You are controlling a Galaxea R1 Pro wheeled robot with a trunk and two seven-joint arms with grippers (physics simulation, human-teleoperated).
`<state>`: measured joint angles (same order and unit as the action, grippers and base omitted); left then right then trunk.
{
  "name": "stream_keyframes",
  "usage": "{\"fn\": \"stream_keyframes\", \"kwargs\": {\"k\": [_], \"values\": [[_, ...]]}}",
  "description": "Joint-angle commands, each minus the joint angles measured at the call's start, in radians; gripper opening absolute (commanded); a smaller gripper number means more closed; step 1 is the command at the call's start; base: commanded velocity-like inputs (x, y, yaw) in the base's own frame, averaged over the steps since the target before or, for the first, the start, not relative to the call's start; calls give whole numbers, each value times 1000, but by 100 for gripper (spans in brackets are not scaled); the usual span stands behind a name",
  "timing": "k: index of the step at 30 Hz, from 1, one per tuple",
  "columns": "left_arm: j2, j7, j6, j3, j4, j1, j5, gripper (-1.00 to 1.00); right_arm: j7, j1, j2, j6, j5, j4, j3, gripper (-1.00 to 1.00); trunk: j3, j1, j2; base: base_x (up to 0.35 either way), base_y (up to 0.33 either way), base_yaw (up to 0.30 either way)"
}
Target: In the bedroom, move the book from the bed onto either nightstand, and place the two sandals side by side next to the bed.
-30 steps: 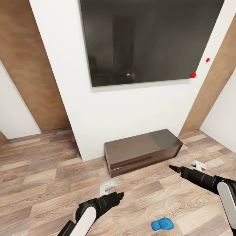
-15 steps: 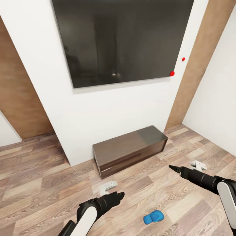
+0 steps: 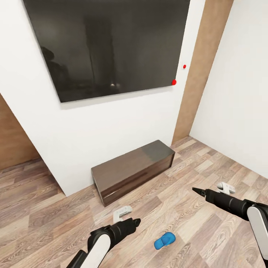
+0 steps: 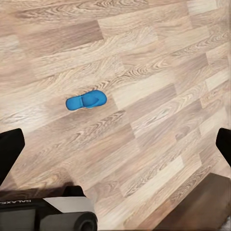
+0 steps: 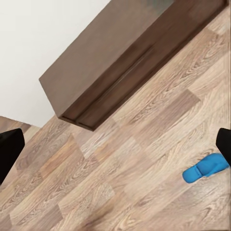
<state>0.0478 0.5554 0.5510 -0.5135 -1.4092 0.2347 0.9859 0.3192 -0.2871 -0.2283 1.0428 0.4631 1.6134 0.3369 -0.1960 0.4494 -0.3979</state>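
While the robot faces a white wall in the bedroom, the biggest thing ahead is the dark wall-mounted screen, with two small red dots near its lower right corner. Below it spreads the wood-plank floor, and against the wall foot stands the long low dark brown bench, which is not a nightstand. Neither the bed nor the book is to be seen here.

Both arms reach forward low over the floor. The left hand looks drawn together to a point in the head view, though in its wrist view the dark fingertips sit at opposite edges, so I cannot tell for sure whether it is apart or together. The same holds for the right hand, which holds nothing.

One blue sandal lies flat on the floor between the two arms, nearer the left hand and well apart from the bench; the left wrist view shows it alone on bare planks. Two small white objects also lie on the floor; what they are is unclear.

The step in hand seems to be fetching this sandal. To do it well, I would centre the body on it, lower a hand straight down with fingers spread across its narrow width, and close on the sides rather than the toe, so it does not slide away on the smooth planks.
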Motion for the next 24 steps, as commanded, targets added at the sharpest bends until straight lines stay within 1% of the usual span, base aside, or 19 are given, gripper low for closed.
{"fn": "stream_keyframes", "kwargs": {"k": [1, 15, 24], "values": [[1, 10, -3, -1, 1, 1, 11, 100, 10, -1, 0, 4, -9, 0, 1, 100, -2, 1, -2, 0, 0, -286], [2, 10, -13, 1, 10, 1, 13, 100, 9, -2, -2, 4, -9, 0, 2, 100, -2, 1, -2, 0, 0, -286], [3, 9, -15, 1, 11, 2, 13, 100, 9, -3, -2, 4, -8, 0, 15, 100, -2, 1, -2, 0, 0, -286]]}}
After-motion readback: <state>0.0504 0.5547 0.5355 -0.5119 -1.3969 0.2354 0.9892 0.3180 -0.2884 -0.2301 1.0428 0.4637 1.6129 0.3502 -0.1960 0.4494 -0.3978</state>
